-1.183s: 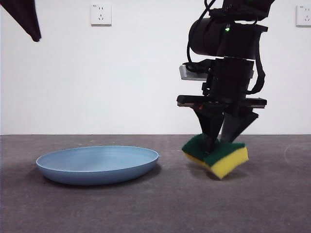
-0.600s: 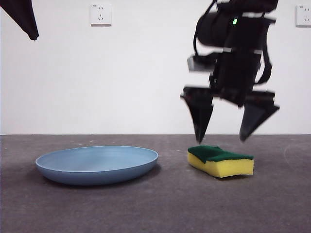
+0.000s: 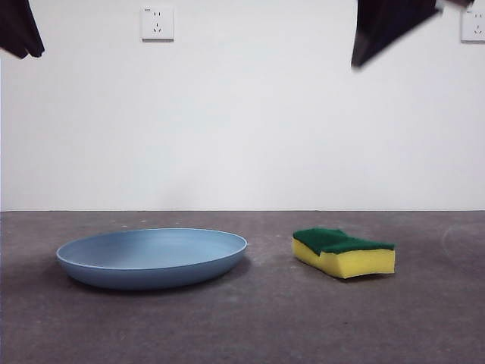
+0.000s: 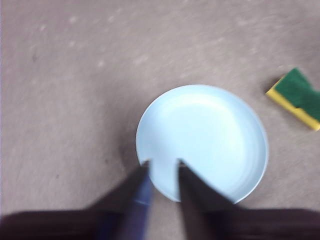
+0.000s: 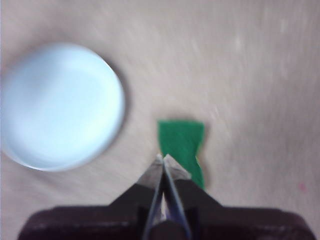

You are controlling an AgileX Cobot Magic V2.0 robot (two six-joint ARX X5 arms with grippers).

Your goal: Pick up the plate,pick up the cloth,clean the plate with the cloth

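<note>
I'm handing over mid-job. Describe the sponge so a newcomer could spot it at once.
Start at the wide light-blue plate lying on the dark grey table. Beside it, clear of its rim, lies the sponge, untouched by either gripper. It is the only small rectangular block there: thick yellow foam with a dark green scouring layer facing up.

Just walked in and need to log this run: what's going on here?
Nothing is being held. The light-blue plate and the yellow-and-green sponge lie apart on the grey table, sponge green side up. The right gripper hangs high above the sponge with its jaws shut and empty. The left gripper is closing above the plate's rim.
</note>
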